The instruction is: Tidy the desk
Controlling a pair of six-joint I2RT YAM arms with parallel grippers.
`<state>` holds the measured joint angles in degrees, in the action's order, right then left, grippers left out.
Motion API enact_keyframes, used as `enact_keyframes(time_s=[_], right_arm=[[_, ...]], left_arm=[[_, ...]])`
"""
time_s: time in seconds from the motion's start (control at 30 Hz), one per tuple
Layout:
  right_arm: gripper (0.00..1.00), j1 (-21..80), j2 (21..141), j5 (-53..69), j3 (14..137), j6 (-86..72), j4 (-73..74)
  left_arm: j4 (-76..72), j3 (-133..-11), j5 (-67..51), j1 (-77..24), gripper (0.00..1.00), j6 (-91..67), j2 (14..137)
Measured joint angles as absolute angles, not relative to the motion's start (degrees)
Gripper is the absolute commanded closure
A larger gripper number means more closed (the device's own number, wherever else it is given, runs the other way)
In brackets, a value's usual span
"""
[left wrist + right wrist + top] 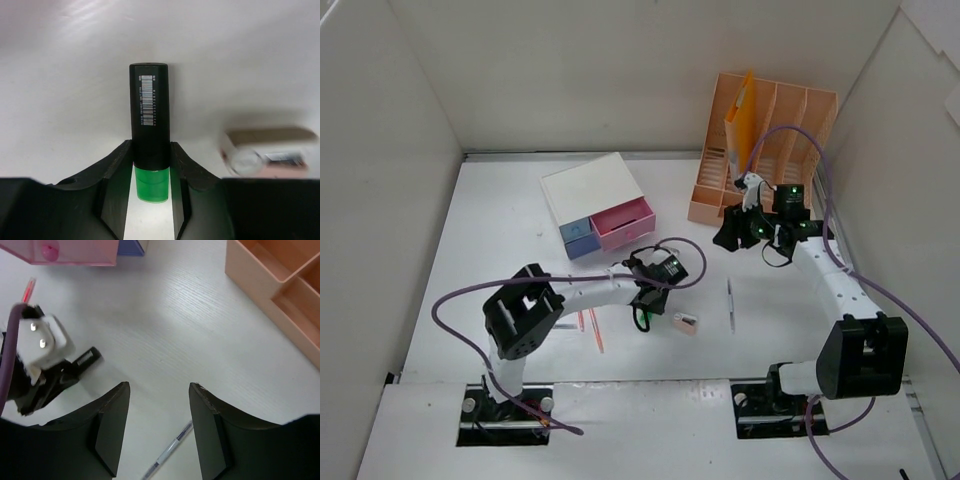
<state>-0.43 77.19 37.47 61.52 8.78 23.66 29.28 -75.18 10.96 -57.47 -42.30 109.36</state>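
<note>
The desk (500, 230) is a wide white tabletop. My left gripper (642, 318) is low over its middle, shut on a black marker with a green end (149, 120); both fingers press the black barrel and the marker is just lifted off the desk (60, 100). My right gripper (738, 232) hangs open above the desk (200, 325), in front of the orange organizer (765, 140), with nothing between its fingers (112, 425). A slim pen (172, 447) lies on the surface below it.
A white box with pink and blue drawers (600, 205) stands at the back centre. A pinkish eraser (685, 322) lies just right of the marker, the slim pen (730, 303) farther right, and red pens (592, 328) to the left. A yellow folder (740, 125) stands in the organizer.
</note>
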Motion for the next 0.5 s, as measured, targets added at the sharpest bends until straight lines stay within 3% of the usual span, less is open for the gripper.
enact_keyframes(time_s=[0.23,0.5], right_arm=[[0.53,-0.4,76.62,40.18,59.9,11.25,23.68],[0.54,-0.43,75.99,40.21,59.44,14.04,23.64]], left_arm=[[28.91,-75.13,5.48,-60.66,1.0,-29.08,98.67],[31.35,-81.47,-1.45,-44.27,1.0,-12.29,85.1]])
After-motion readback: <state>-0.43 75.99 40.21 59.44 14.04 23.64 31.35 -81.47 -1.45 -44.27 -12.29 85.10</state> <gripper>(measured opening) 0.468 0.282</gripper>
